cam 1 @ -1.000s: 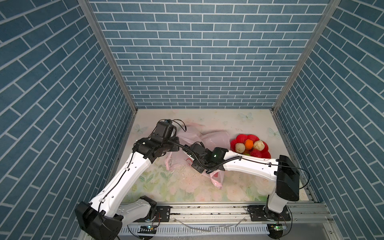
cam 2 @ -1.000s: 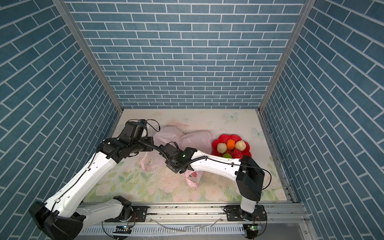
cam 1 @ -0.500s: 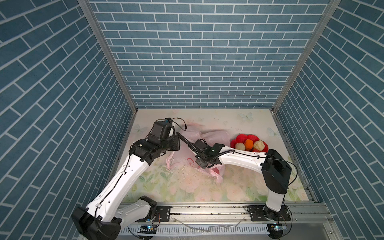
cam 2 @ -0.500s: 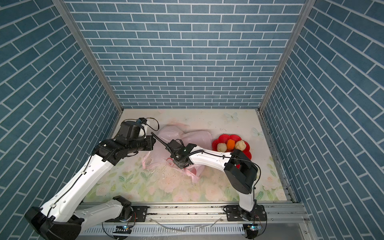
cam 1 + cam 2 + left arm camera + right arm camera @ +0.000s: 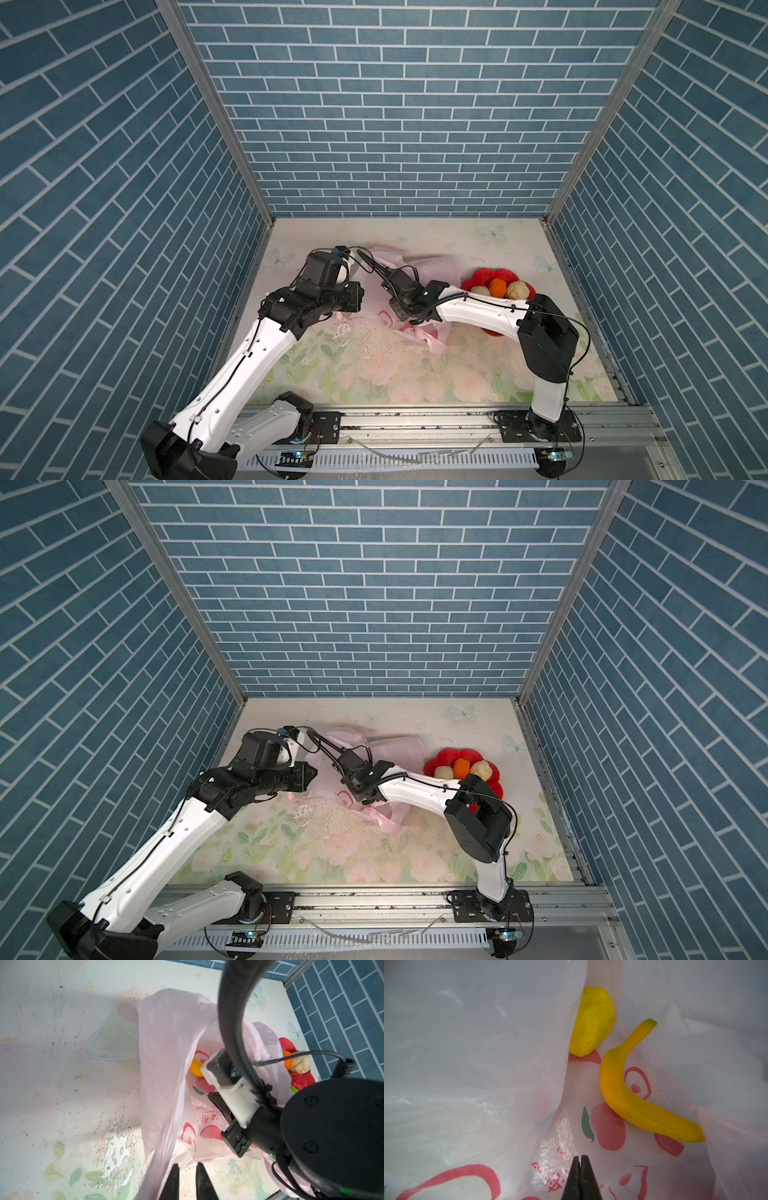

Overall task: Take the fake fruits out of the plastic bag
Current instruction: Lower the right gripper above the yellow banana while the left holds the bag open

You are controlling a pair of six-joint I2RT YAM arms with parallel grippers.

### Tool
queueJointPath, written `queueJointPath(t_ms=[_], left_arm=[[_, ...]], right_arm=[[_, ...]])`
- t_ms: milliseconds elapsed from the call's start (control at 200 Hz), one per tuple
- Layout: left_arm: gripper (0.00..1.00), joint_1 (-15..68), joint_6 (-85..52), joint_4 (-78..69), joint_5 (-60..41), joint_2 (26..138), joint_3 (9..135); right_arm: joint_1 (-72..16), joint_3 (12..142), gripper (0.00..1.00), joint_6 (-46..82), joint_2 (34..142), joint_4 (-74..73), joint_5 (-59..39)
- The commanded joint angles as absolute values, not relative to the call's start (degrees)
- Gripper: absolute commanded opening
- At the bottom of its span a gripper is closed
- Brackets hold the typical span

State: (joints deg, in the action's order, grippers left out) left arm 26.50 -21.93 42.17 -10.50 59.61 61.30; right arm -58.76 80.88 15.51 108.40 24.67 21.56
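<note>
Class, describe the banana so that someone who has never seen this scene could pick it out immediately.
On the flowery table lies a pale-pink bag. Inside it, in the right wrist view, are two yellow fruits. The banana is the long curved one, not the short lumpy piece.

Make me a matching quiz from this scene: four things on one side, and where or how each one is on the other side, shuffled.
Column one:
1 banana
2 orange piece
3 right claw
4 left claw

Column two:
A on the red plate
B jaws apart
C lying in the plastic bag, beside a yellow lump
D shut

Pairs: 1-C, 2-A, 3-D, 4-B
</note>
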Motion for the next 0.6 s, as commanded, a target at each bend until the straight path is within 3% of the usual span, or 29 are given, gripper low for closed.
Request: queueJointPath(t_ms=[0,80,255,595], left_arm=[[0.37,26.5,-21.9,43.4,-8.5,57.0,59.9],[0.49,26.5,-22.3,42.8,-5.6,55.3,58.1],[0.55,26.5,-24.3,38.7,-1.7,53.9,53.7],[0.84,26.5,-24.9,40.6,-1.7,46.4,56.3]], right_arm=[[-58.4,84.5,0.02,19.3,109.2,22.2,23.4],[-58.3,84.3,0.01,19.6,108.9,21.9,23.2],[-57.7,83.1,0.01,20.1,107.4,22.0,22.6],[-55.5,82.3,0.0,20.4,106.7,22.4,21.6]])
